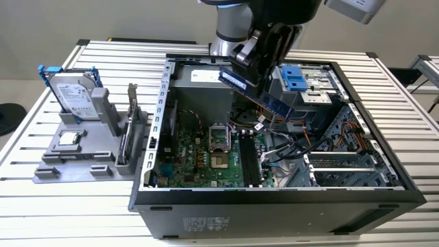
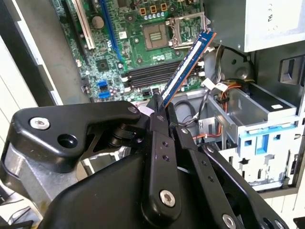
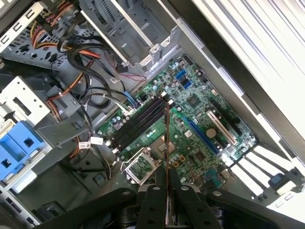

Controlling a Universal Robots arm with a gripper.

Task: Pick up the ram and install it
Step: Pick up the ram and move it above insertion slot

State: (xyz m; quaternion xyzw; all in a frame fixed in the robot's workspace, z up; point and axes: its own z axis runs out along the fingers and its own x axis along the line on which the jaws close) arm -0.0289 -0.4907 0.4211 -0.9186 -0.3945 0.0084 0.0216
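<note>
tool point(image 2: 161, 110) clamped on ram point(image 2: 188, 59), above motherboard point(image 2: 138, 52)

Lab: slatted metal table point(image 1: 75, 206), parts fixture point(image 1: 77, 163)

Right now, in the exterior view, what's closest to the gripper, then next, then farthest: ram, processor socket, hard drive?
1. The ram: held in the gripper, over the case.
2. The processor socket: down on the motherboard.
3. The hard drive: on the grey stand, exterior view's left.
</note>
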